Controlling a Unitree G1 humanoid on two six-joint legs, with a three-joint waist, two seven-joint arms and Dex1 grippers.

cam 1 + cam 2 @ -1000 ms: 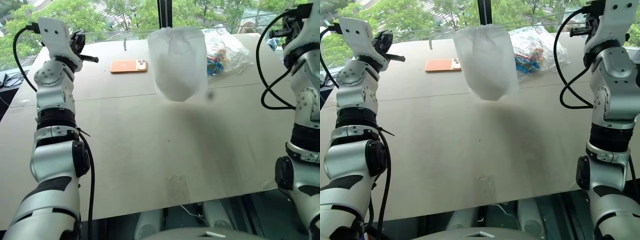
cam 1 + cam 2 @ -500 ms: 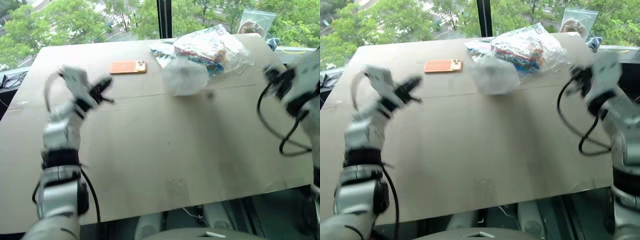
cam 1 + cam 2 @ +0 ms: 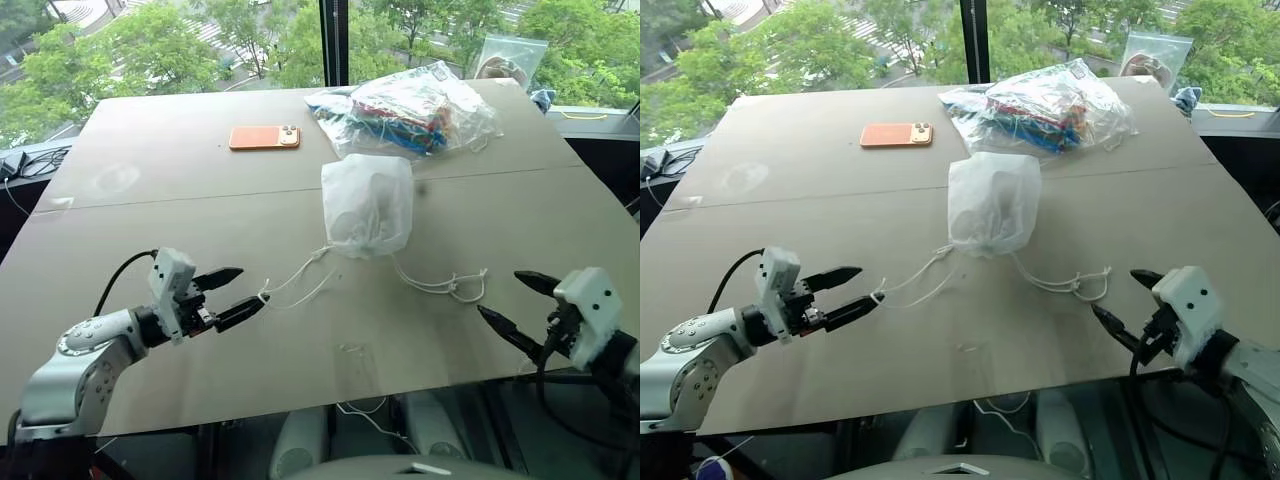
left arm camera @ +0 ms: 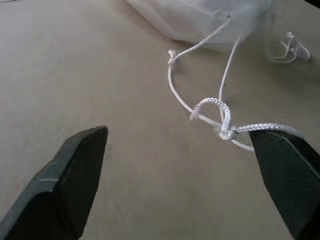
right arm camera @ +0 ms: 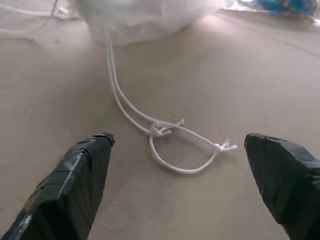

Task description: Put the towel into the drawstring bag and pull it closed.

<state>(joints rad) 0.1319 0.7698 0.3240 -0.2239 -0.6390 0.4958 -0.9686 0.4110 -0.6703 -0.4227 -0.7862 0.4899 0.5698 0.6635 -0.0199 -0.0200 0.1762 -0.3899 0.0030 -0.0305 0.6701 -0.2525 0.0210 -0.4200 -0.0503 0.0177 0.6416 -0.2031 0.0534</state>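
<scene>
Drawstring bag [image 3: 367,205] lies mouth toward the robot, lengthwise away, both pincers [image 3: 231,295] [image 3: 508,305] spread wide, empty.

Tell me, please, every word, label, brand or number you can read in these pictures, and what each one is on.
None can be read.
The orange phone lies back up, with no legible brand mark.
The clear plastic bag holds colourful contents; any print there is too small to read.
The drawstring bag is plain white.
</scene>
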